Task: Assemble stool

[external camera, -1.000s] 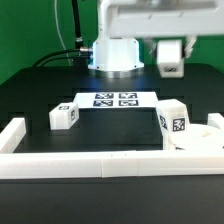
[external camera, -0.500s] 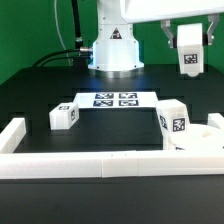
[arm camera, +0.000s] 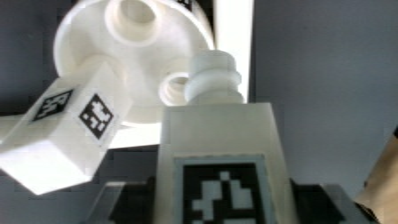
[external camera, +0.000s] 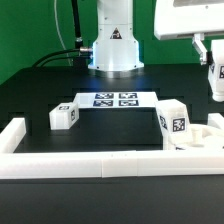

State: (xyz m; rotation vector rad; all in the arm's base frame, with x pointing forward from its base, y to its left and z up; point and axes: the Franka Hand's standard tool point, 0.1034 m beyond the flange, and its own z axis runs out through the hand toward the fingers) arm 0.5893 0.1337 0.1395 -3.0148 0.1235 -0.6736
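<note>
My gripper (external camera: 212, 60) is shut on a white stool leg (external camera: 214, 80) and holds it in the air at the exterior view's right, above the round seat disc (external camera: 208, 137). In the wrist view the held leg (arm camera: 221, 150) fills the middle, tag facing the camera, with its threaded tip (arm camera: 215, 70) pointing toward the seat disc (arm camera: 128, 48). A second leg (external camera: 174, 122) stands in a hole of the seat disc; it also shows in the wrist view (arm camera: 64, 125). A third leg (external camera: 65, 116) lies at the exterior view's left.
The marker board (external camera: 112, 100) lies in the middle of the black table. A long white rail (external camera: 90, 165) borders the front and both sides. The robot base (external camera: 113, 50) stands at the back.
The gripper has carried the leg toward the exterior view's right and lower, closer to the seat disc. The other parts have not moved.
</note>
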